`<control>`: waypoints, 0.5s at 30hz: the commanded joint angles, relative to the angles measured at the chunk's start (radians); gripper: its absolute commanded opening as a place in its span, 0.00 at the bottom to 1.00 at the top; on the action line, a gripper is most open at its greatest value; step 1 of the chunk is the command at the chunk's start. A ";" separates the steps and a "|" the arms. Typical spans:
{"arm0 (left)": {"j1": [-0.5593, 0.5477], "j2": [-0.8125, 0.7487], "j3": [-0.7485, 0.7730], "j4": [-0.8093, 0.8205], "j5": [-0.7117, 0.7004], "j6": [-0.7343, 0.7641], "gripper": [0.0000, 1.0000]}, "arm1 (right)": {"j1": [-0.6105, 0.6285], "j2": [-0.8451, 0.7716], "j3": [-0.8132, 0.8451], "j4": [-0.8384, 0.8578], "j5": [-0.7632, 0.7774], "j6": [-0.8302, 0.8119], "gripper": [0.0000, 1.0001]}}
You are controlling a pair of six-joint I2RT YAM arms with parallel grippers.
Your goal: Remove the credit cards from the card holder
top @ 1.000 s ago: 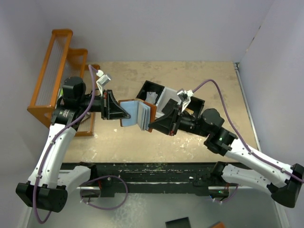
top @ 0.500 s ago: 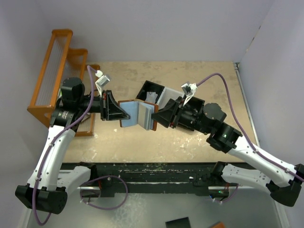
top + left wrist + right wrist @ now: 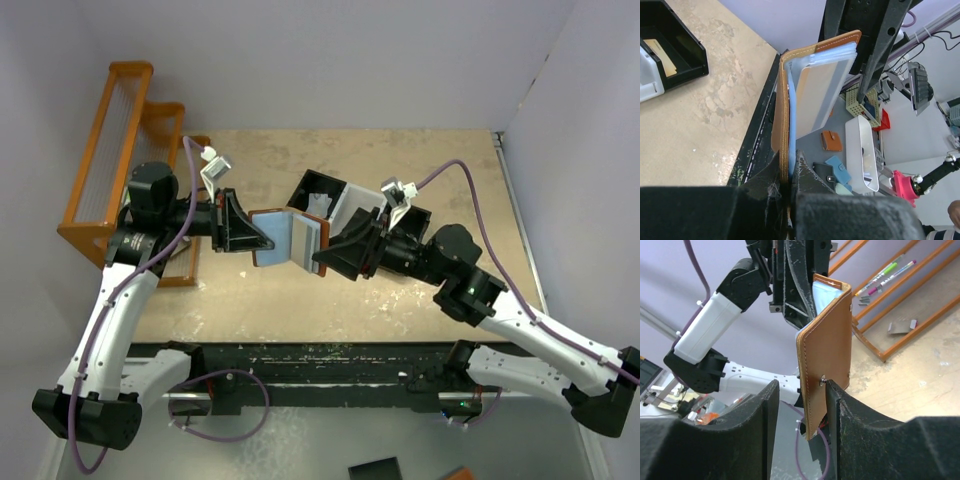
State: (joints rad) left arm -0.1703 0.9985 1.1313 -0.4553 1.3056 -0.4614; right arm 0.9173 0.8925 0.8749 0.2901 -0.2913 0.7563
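Note:
The brown card holder (image 3: 285, 240) hangs open in the air between both arms, pale blue lining up. My left gripper (image 3: 260, 240) is shut on its left flap; in the left wrist view the fingers (image 3: 788, 159) pinch the leather edge of the card holder (image 3: 812, 80). My right gripper (image 3: 323, 260) is open with the right flap between its jaws. In the right wrist view the brown flap (image 3: 829, 340) stands in the gripper's (image 3: 802, 387) gap, its snap stud touching the right finger. The credit cards sit inside the pale sleeves (image 3: 822, 87); no card face shows clearly.
A black-and-white compartment tray (image 3: 345, 205) lies just behind the wallet, with a white scrap inside; it also shows in the left wrist view (image 3: 677, 55). An orange wire rack (image 3: 110, 150) stands at the far left, pens (image 3: 885, 275) lying in it.
My right gripper has risen slightly, its open jaws now straddling the wallet's right flap. The left gripper and the wallet have stayed put.

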 commanded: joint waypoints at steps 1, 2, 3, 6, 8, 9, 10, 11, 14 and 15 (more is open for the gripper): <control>0.002 -0.006 0.038 0.073 0.027 -0.037 0.00 | 0.002 -0.009 0.028 0.057 -0.031 -0.012 0.44; 0.002 -0.007 0.036 0.073 0.029 -0.038 0.00 | 0.001 -0.008 0.029 0.047 -0.023 -0.016 0.42; 0.002 -0.009 0.036 0.073 0.029 -0.037 0.00 | 0.001 -0.010 0.027 0.043 -0.014 -0.018 0.39; 0.002 -0.012 0.035 0.073 0.029 -0.039 0.00 | 0.001 -0.012 0.019 0.053 -0.006 -0.015 0.27; 0.002 -0.013 0.035 0.073 0.029 -0.039 0.00 | 0.001 -0.011 0.029 0.030 0.019 -0.017 0.22; 0.002 -0.013 0.036 0.073 0.029 -0.039 0.00 | 0.001 -0.010 0.036 0.014 0.029 -0.024 0.22; 0.002 -0.014 0.036 0.074 0.030 -0.040 0.00 | 0.001 -0.012 0.042 -0.002 0.041 -0.027 0.22; 0.002 -0.015 0.036 0.075 0.032 -0.040 0.00 | 0.002 -0.014 0.046 -0.017 0.058 -0.028 0.20; 0.002 -0.017 0.038 0.077 0.034 -0.043 0.00 | 0.002 -0.020 0.050 -0.040 0.089 -0.034 0.18; 0.002 -0.018 0.038 0.077 0.034 -0.042 0.00 | 0.001 -0.019 0.056 -0.056 0.107 -0.037 0.17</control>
State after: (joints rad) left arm -0.1703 0.9989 1.1313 -0.4320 1.3056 -0.4881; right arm 0.9173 0.8890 0.8768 0.2638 -0.2573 0.7464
